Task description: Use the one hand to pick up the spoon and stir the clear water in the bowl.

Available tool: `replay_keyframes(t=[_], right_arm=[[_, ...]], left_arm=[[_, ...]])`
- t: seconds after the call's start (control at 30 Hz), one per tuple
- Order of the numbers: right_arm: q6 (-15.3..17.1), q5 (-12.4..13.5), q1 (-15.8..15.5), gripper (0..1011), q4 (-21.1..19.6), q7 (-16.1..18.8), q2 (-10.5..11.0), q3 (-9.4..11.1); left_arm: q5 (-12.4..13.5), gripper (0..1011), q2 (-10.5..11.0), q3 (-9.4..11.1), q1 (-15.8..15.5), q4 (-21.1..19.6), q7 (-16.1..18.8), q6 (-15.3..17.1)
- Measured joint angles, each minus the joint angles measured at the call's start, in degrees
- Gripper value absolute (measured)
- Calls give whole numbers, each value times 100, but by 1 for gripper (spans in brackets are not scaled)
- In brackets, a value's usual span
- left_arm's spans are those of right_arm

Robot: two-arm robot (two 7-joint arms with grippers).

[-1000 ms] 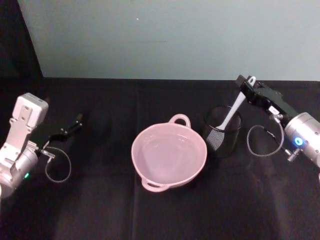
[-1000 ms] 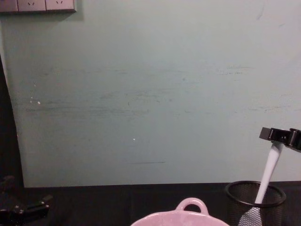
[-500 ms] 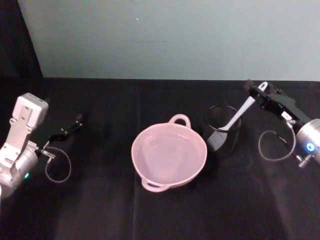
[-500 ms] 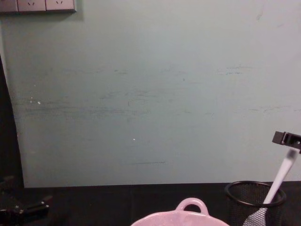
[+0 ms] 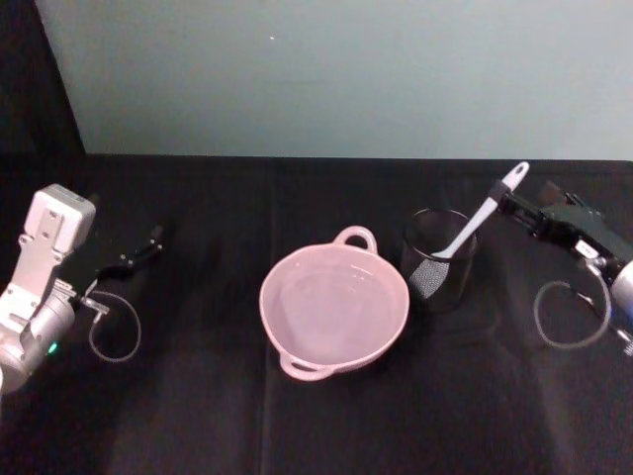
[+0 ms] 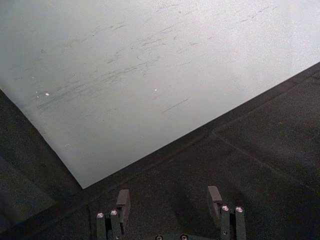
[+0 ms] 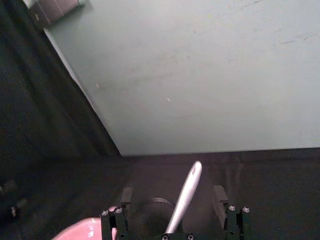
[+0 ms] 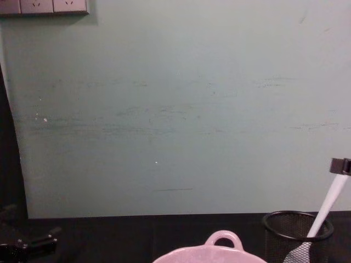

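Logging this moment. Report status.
Right gripper jaws open beside spoon handle. Spoon leans in mesh cup. Bowl untouched. Left gripper idle, open.

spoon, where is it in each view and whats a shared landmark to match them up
Head view: the spoon leans right out of the mesh cup, right of the bowl.
Chest view: spoon at the lower right, rising from the cup.
Right wrist view: its handle rises at bottom centre.
Left wrist view: not in it.
Shared landmark: the mesh cup.
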Motion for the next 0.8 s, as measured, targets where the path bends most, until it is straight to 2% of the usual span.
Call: replay_keyframes(t=[0.2, 0.3, 0.4, 0.53, 0.6, 0.67, 0.7, 0.73, 0.77, 0.8], right_arm=[[365, -295, -368, 1003, -544, -407, 431, 106], [513, -440, -457, 1002, -654, -538, 543, 124], [725, -813, -493, 1002, -707, -764, 672, 44], [745, -1184, -429, 1002, -637, -903, 704, -117], [589, -1630, -290, 1003, -421, -1013, 666, -318], [478, -1863, -197, 1003, -276, -1064, 628, -422], [301, -2093, -99, 1002, -107, -1100, 573, -517], [301, -2093, -99, 1003, -107, -1100, 573, -517], [87, -2325, 2, 1002, 87, -1149, 502, -609], [-31, -2439, 49, 1002, 176, -1171, 465, -642]], left_arm=[[0, 1011, 0, 0, 0, 0, 0, 0], [0, 1011, 0, 0, 0, 0, 0, 0], [0, 1011, 0, 0, 0, 0, 0, 0], [0, 1011, 0, 0, 0, 0, 0, 0], [0, 1011, 0, 0, 0, 0, 0, 0], [0, 1011, 0, 0, 0, 0, 0, 0], [0, 1011, 0, 0, 0, 0, 0, 0], [0, 1011, 0, 0, 0, 0, 0, 0], [0, 1011, 0, 0, 0, 0, 0, 0], [0, 1011, 0, 0, 0, 0, 0, 0]])
